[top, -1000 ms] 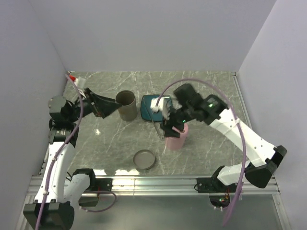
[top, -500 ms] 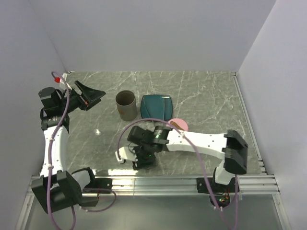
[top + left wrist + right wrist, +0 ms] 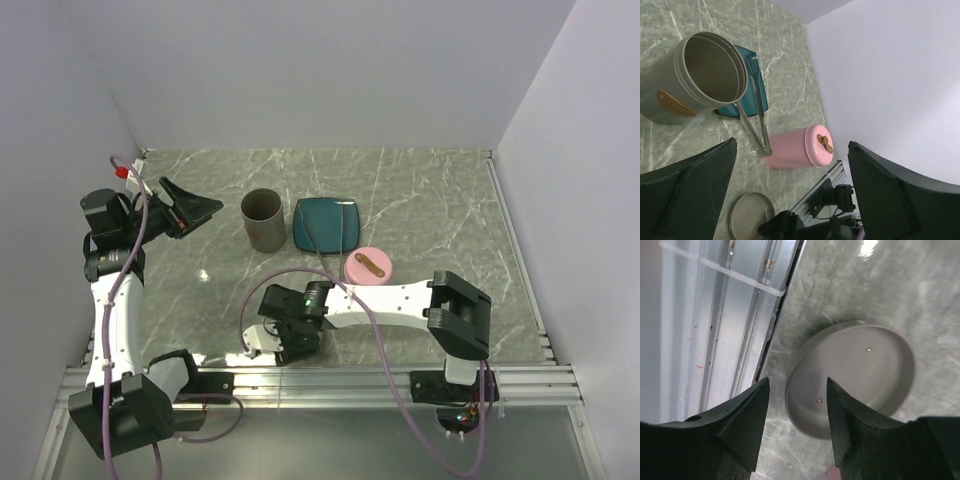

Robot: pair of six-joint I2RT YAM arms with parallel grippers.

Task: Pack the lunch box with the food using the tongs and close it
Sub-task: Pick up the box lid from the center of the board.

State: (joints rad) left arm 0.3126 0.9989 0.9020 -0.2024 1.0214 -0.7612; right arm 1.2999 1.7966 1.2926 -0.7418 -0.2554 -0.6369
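Top external: marble table (image 3: 430,200), with both my arms reaching in from the near edge.

Left gripper (image 3: 195,207): raised at the far left of the table, well apart from every item. Jaws spread fully, nothing between them.

Right gripper (image 3: 797,385): stretched across to the near middle of the table, low over the grey lid (image 3: 860,370). Jaws apart. The lid's edge on the rail side shows in the gap between them. I cannot tell whether the fingertips touch it.

Grey tin (image 3: 262,222): upright and uncovered, just left of the teal plate (image 3: 338,218). Left wrist view looks into its mouth (image 3: 710,70), and only the inner wall and floor show. There is a tan label on the outer wall.

Teal plate: far centre, partly hidden behind the tin in the left wrist view. I cannot make out the food in any view.

Pink canister (image 3: 367,268): upright, nearer to me than the plate and to its right. Its pink lid is on, with a tan handle on top, so the contents are hidden.

Grey lid: flat on the marble near the front rail, well apart from the tin.

Tongs (image 3: 763,142): joined end down on the table, just beside the pink canister's base. The two arms spread back over the plate's edge toward the tin. Neither gripper is near them.
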